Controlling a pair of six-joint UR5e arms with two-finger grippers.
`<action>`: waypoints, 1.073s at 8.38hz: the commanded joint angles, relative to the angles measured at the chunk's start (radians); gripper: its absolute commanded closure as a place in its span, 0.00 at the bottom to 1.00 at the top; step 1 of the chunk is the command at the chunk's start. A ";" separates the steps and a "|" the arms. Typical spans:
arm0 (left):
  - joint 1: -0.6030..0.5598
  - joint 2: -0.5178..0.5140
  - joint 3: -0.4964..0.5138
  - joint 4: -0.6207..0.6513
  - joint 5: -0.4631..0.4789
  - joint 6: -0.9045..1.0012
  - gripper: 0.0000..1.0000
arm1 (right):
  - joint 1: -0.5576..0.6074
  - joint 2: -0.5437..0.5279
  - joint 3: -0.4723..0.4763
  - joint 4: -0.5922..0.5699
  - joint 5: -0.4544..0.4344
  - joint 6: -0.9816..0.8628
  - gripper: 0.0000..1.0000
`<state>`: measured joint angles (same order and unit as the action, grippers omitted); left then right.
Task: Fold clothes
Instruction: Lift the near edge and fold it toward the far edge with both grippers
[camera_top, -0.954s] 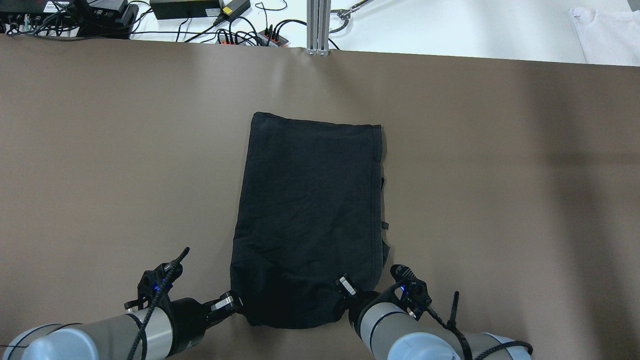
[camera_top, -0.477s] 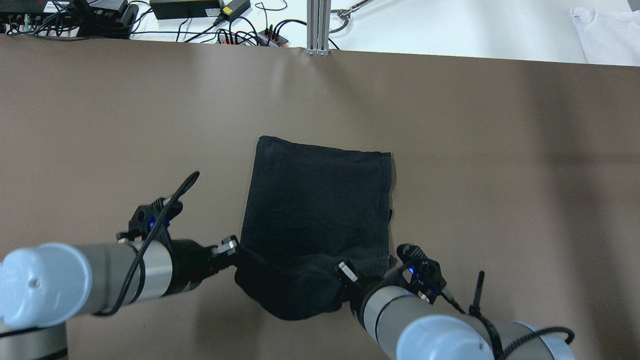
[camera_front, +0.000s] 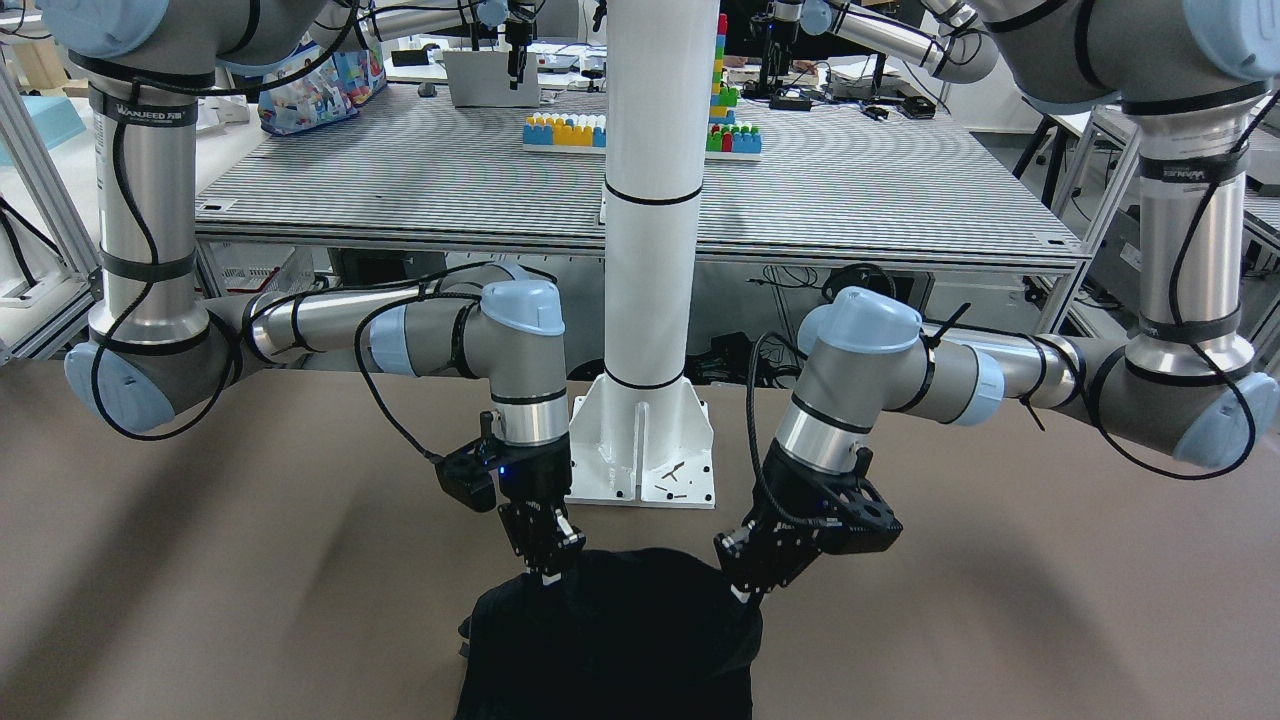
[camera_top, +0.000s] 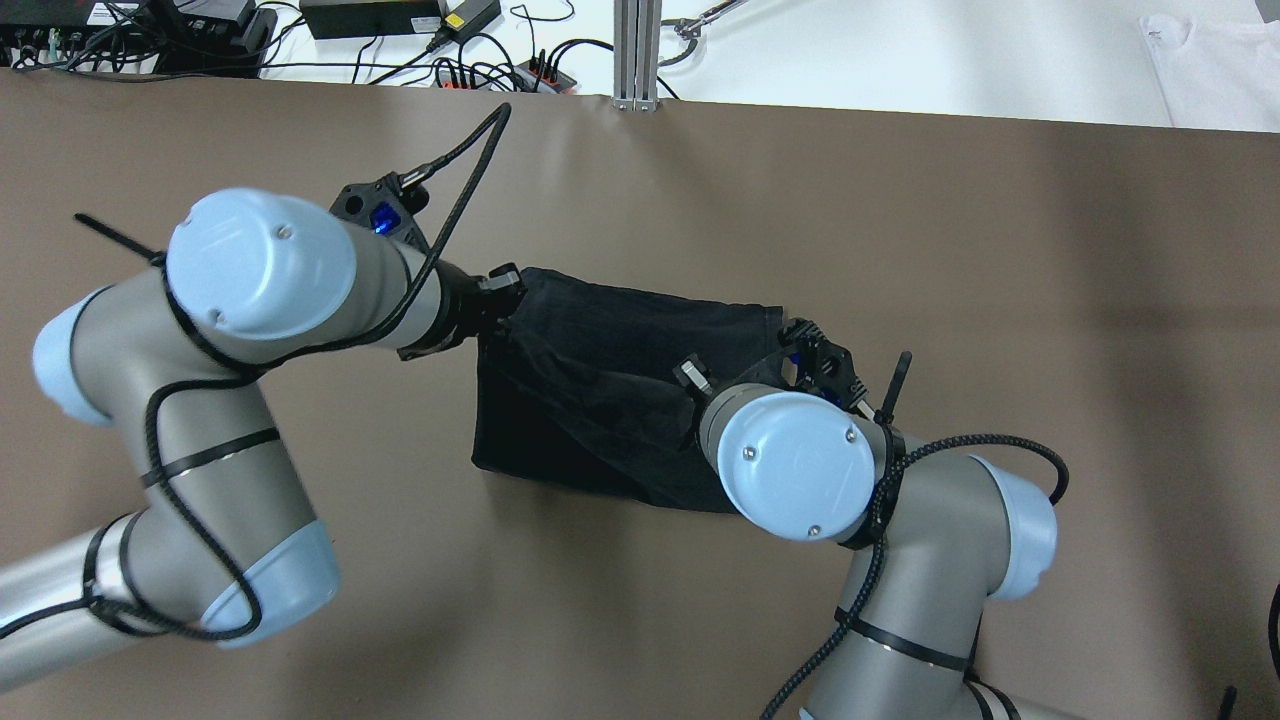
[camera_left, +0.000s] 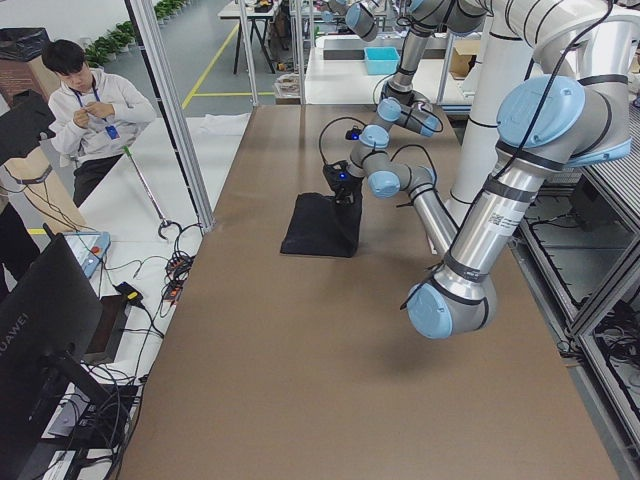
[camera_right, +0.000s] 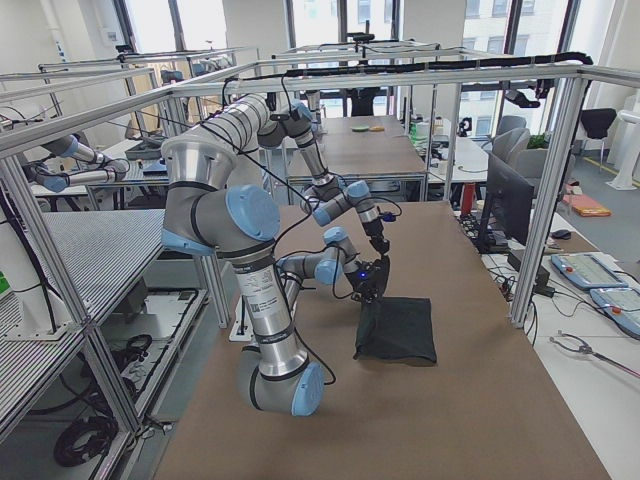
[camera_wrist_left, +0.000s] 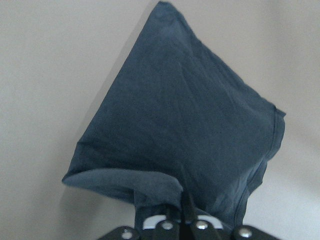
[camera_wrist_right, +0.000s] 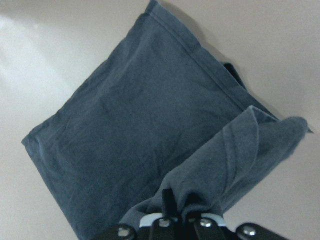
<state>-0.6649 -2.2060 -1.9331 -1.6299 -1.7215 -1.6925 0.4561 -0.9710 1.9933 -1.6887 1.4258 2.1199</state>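
The left end effector (camera_top: 500, 285) and right end effector (camera_top: 690, 378), each pinching a hem corner, have swept the black garment's (camera_top: 610, 340) near edge forward over its far half, mid-counter (camera_top: 1000, 300). The half-fold seems nearly laid.

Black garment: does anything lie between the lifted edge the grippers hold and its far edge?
Nothing visible does. The left gripper and right gripper are each shut on a lifted corner of the black garment; only its own lower layer lies under the path.
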 joint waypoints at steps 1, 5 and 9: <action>-0.071 -0.176 0.292 0.001 -0.003 0.072 1.00 | 0.076 0.028 -0.159 0.062 0.011 -0.053 1.00; -0.096 -0.251 0.595 -0.196 0.006 0.296 0.01 | 0.174 0.232 -0.625 0.319 0.022 -0.268 0.08; -0.176 -0.256 0.559 -0.219 -0.104 0.301 0.00 | 0.250 0.282 -0.630 0.337 0.258 -0.265 0.06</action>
<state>-0.8197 -2.4613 -1.3680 -1.8430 -1.7904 -1.3972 0.7150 -0.7004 1.3674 -1.3661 1.6310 1.8435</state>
